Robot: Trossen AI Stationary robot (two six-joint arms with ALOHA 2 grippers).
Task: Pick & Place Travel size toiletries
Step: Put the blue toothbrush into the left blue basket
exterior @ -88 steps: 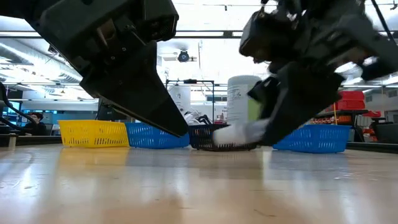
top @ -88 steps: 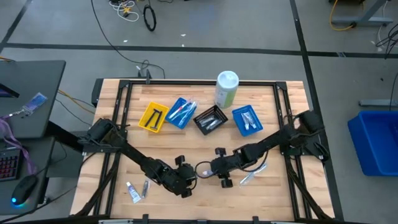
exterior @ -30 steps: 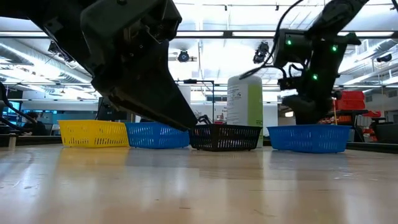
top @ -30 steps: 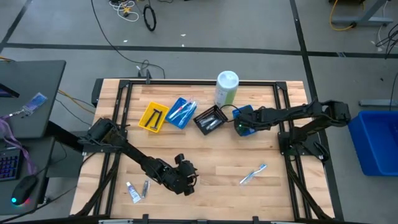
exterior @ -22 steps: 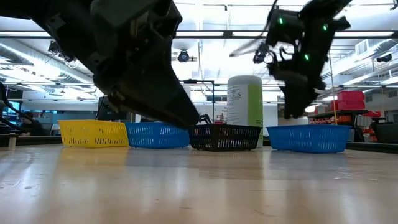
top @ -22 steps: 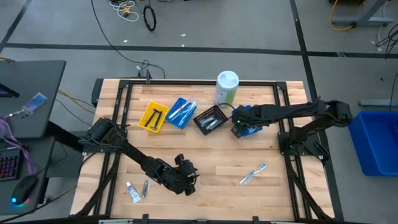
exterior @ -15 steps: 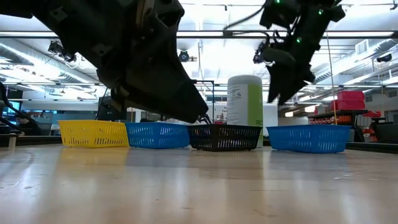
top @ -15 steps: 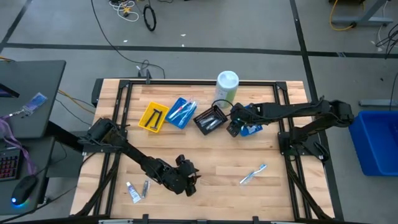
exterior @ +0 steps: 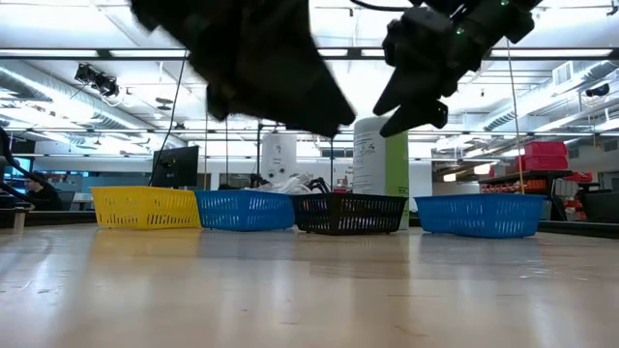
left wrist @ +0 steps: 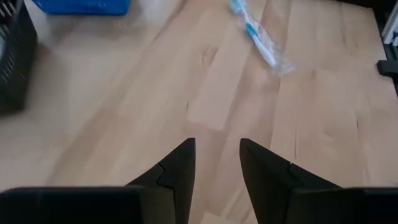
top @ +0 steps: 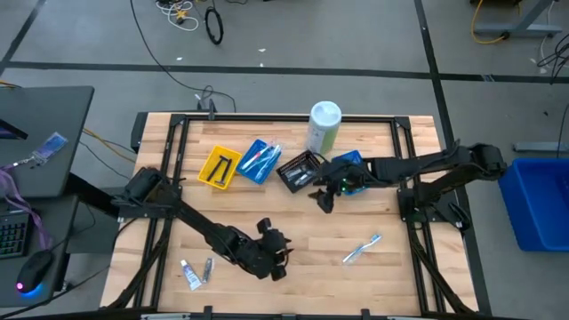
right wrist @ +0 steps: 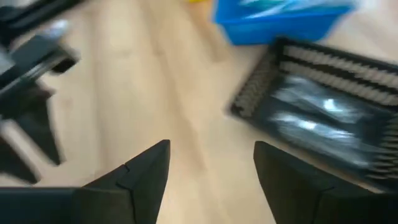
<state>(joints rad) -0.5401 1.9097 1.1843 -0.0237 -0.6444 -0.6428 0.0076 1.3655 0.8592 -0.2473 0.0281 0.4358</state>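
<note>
A wrapped blue-and-white toothbrush (top: 363, 248) lies flat on the wooden table at the near right; it also shows in the left wrist view (left wrist: 261, 43). Two small tubes (top: 197, 269) lie at the near left. My left gripper (top: 283, 260) hovers open above the table's near middle, nothing between its fingers (left wrist: 217, 146). My right gripper (top: 322, 201) hangs open above the table, just in front of the black tray (top: 300, 171), which holds silvery items (right wrist: 311, 121). Its fingers (right wrist: 211, 149) are empty.
Along the far side stand a yellow tray (top: 218, 167), a blue tray (top: 259, 161) with toiletries, the black tray and a second blue tray (top: 354, 160) partly under my right arm. A tall white-and-green canister (top: 324, 126) stands behind them. Bare wood lies between the grippers.
My right gripper has left the right-hand blue tray, risen, and swung toward the table's left and near edge, tipping from steeply downward to a shallower slant. It now hangs in front of the black tray. My left gripper has risen a little off the table.
</note>
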